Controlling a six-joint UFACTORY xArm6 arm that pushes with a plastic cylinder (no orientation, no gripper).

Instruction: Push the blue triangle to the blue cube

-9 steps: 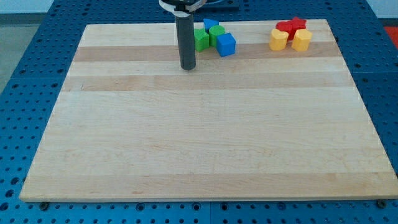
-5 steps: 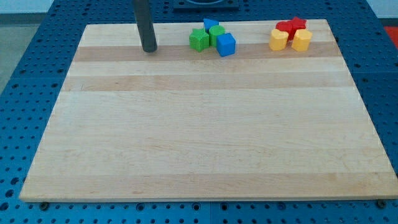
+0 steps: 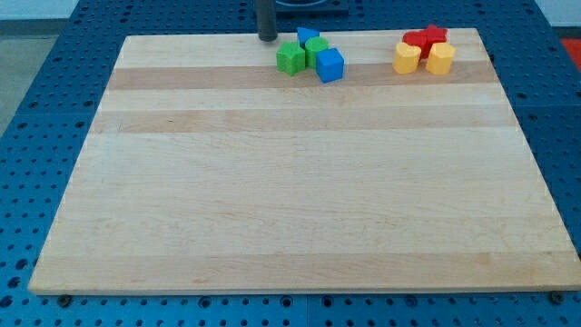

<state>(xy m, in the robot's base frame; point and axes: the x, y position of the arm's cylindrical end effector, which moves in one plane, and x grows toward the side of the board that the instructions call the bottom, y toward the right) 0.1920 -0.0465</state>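
My tip sits at counter top edge, left of blue triangle; no fingers on rig. Approx. route: get behind triangle, push toward blue cube, avoid green blocks.

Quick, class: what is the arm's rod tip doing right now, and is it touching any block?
My tip: holds nothing, at the board's top edge, left of the blue triangle and green blocks, touching none.

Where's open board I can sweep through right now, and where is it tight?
Free: everything below both clusters down to the wooden board's bottom edge, plus the strip between the blue cube and yellow blocks. Tight: the top edge, where my tip sits just left of the blue triangle and green blocks.
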